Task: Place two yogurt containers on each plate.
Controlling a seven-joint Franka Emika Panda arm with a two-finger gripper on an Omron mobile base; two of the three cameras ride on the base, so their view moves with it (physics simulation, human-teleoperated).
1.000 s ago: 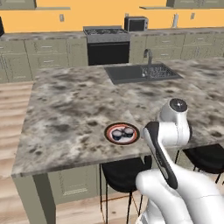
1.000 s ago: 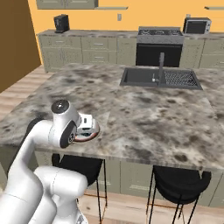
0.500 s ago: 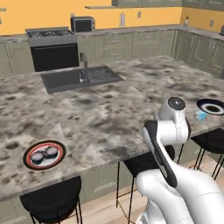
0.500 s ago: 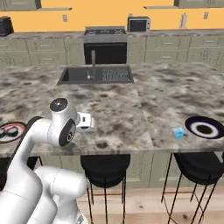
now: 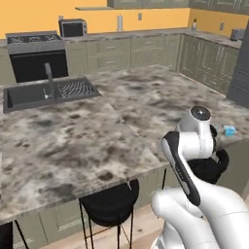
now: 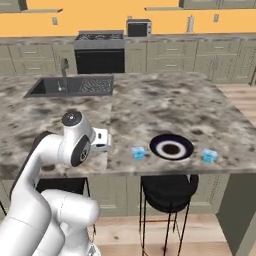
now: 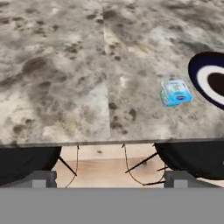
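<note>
Fig. — Island counter (image 6: pixel 165 107) w/ robot arm at its near edge. Gripper (image 6: pixel 102 140) sat at the front edge of the counter, seen in the right base view beside the arm's round joint; jaws stood wide apart, holding nothing. In the hand view the two finger tips (image 7: pixel 42 179) appeared at bottom left & right, widely separated, w/ only floor and stool tops between them.

Task items: a light blue yogurt container (image 6: pixel 138 153) lay on the counter just to the right of the gripper, near the front edge, not touching it; same cup in hand view (image 7: pixel 176 92), up and right of the fingers. It sat just left of the dark navy plate (image 6: pixel 171 148) — beside the rim, not on it. The plate, w/ white ring and dark centre, carried nothing. A 2nd light blue container (image 6: pixel 209 156) lay on the other side of the plate, near the counter's right front corner, also off the plate; in the left base view a blue container (image 5: pixel 229 130) showed past the arm.

Surroundings: black stools (image 6: pixel 167 190) tucked under the counter's front edge; sink (image 6: pixel 70 86) w/ faucet at far left of the counter; stove (image 6: pixel 100 47) & microwave (image 6: pixel 139 27) along the back wall. Counter between gripper & nearest cup was bare
</note>
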